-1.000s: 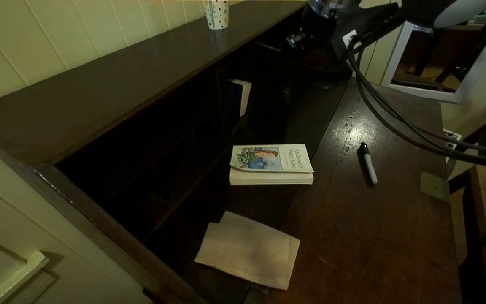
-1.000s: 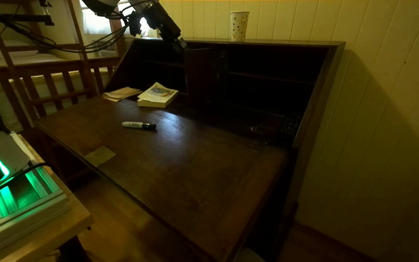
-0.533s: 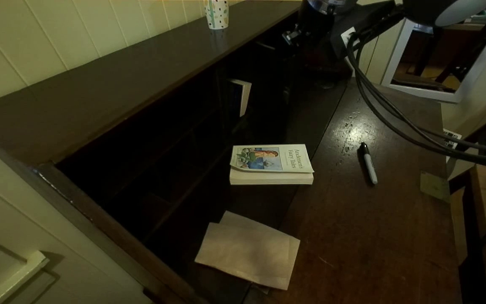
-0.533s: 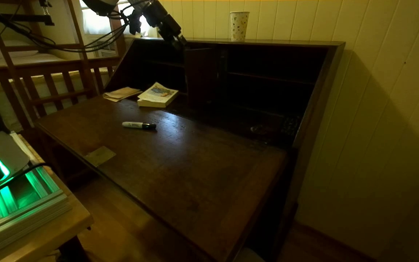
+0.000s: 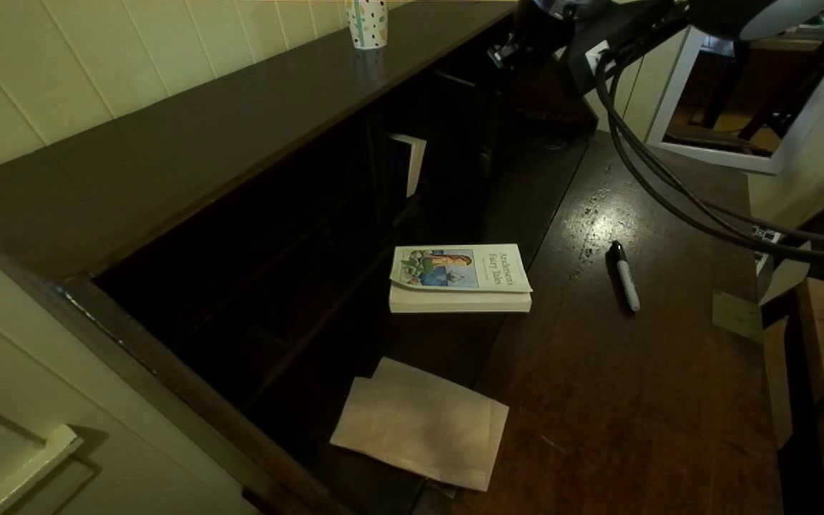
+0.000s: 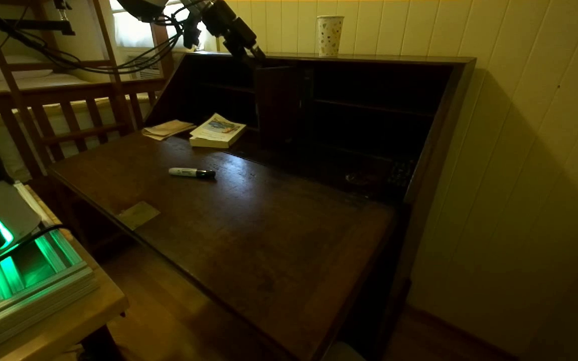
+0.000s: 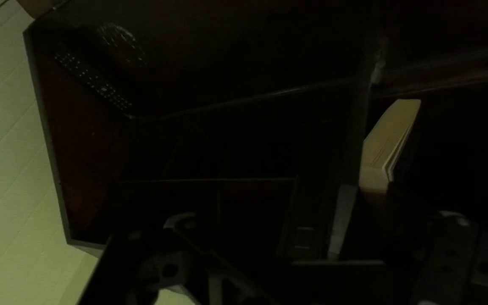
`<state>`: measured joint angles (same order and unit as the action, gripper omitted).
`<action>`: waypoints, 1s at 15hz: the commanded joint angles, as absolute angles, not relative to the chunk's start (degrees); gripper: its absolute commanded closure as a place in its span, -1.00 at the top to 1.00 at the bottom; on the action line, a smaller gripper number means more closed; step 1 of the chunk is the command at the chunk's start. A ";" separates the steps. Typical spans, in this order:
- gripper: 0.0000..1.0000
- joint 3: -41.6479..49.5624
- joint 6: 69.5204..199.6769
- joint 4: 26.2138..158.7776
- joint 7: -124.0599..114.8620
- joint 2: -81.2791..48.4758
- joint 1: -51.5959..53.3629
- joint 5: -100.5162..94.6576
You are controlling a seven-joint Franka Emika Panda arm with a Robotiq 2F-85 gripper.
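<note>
Seeing the bench (image 6: 269, 230) standing with its front folded open, likely for carrying things. Finding a small door (image 6: 277, 103) jutting out below the bench's top edge, presumably hanging on hinges. Spotting the gripper (image 7: 316, 218) hovering near it, spreading its jaws wide, gripping nothing. Noting papers (image 5: 423, 429) lying by a back corner and a flat book (image 5: 458, 275) near them, probably resting by weight alone. Seeing an upright book (image 7: 386, 148) standing below the top edge, perhaps being shelved. Seeing a cup (image 6: 330, 35) standing on that edge, perhaps being set aside. Finding a marker (image 5: 625, 275) lying nearer the front edge, seemingly idle.
</note>
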<state>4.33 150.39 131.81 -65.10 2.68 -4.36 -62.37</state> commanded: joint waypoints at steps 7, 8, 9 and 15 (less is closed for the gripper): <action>1.00 4.75 144.17 133.53 -63.94 5.62 -5.26 -60.43; 1.00 4.77 143.36 133.58 -63.72 5.81 -5.33 -60.25; 1.00 4.81 142.52 133.78 -63.40 6.12 -5.42 -59.90; 1.00 5.72 141.28 135.08 -65.74 7.26 -6.64 -62.43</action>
<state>5.22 140.92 132.82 -64.83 4.75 -5.72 -61.30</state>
